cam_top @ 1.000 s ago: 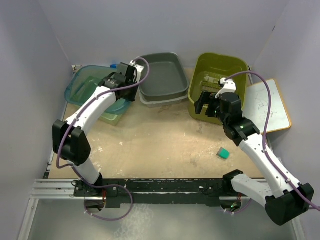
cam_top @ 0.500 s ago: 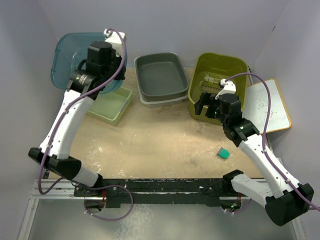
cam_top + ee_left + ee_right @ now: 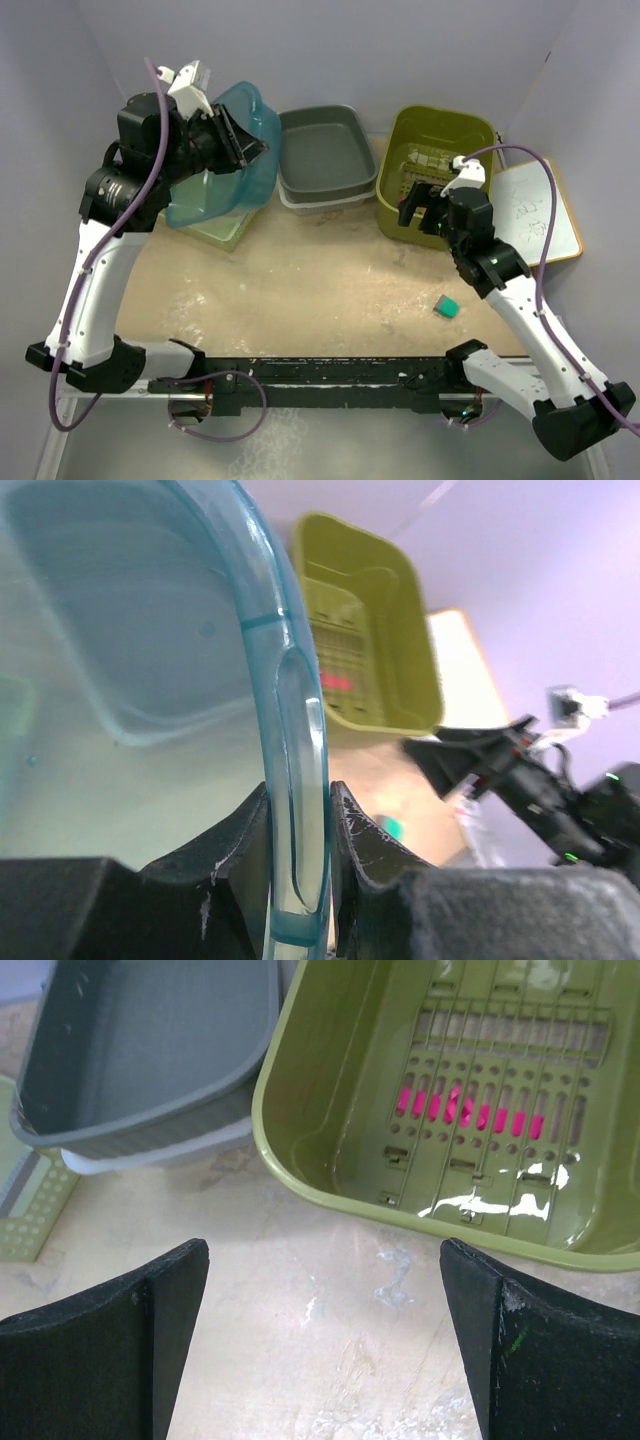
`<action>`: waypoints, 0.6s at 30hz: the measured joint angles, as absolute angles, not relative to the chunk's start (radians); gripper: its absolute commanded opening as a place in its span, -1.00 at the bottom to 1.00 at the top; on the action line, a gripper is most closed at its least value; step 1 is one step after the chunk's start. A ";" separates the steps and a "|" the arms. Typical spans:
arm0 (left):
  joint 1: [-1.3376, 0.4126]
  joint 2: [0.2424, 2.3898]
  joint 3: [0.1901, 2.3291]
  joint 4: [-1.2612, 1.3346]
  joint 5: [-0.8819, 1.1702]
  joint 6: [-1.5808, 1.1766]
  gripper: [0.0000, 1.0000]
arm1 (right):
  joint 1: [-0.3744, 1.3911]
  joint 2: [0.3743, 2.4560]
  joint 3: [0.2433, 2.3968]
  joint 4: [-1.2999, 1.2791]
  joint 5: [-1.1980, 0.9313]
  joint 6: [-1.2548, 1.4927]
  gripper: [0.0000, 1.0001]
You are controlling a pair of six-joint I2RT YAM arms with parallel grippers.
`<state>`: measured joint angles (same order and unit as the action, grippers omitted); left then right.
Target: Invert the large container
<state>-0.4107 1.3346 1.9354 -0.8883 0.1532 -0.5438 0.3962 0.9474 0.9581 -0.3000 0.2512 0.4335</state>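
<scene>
We hold the translucent blue container (image 3: 222, 180) tilted steeply above the desk (image 3: 320, 285), left jaws clamped on its rim, right jaws apart.

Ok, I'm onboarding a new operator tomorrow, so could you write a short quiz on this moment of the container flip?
1. True or false: the left gripper is clamped on the rim of the blue container.
2. The right gripper is: A) open and empty, by the olive bin; B) shut on the olive bin's rim; C) shut on the blue container.
3. Fill in: the blue container is held ____ the table, tipped on its side.
Key: 1 true; 2 A; 3 above.
</scene>
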 measured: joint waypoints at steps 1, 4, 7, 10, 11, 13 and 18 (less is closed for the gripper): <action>-0.411 1.326 1.927 -0.884 0.176 -0.576 -1.00 | 0.396 0.941 0.965 -0.304 0.259 0.433 1.00; -0.411 1.243 1.805 -0.806 0.276 -0.715 -1.00 | 0.396 0.912 0.984 -0.305 0.294 0.426 1.00; -0.411 1.151 1.666 -0.717 0.350 -0.847 -1.00 | 0.396 0.889 1.003 -0.303 0.328 0.413 1.00; -0.411 1.049 1.483 -0.547 0.402 -1.006 -1.00 | 0.396 0.880 1.022 -0.302 0.369 0.392 1.00; -0.411 1.020 1.420 -0.474 0.416 -1.066 -1.00 | 0.396 0.877 1.029 -0.301 0.383 0.384 0.99; -0.411 0.979 1.307 -0.325 0.443 -1.176 -1.00 | 0.396 0.868 1.040 -0.298 0.413 0.367 0.99; -0.414 0.992 1.168 -0.057 0.499 -1.374 -1.00 | 0.396 0.826 1.041 -0.282 0.463 0.341 1.00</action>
<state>-0.4137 0.9924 1.1683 -0.0574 0.4992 -1.3743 0.3962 0.8257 1.0412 -0.2825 0.4629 0.3408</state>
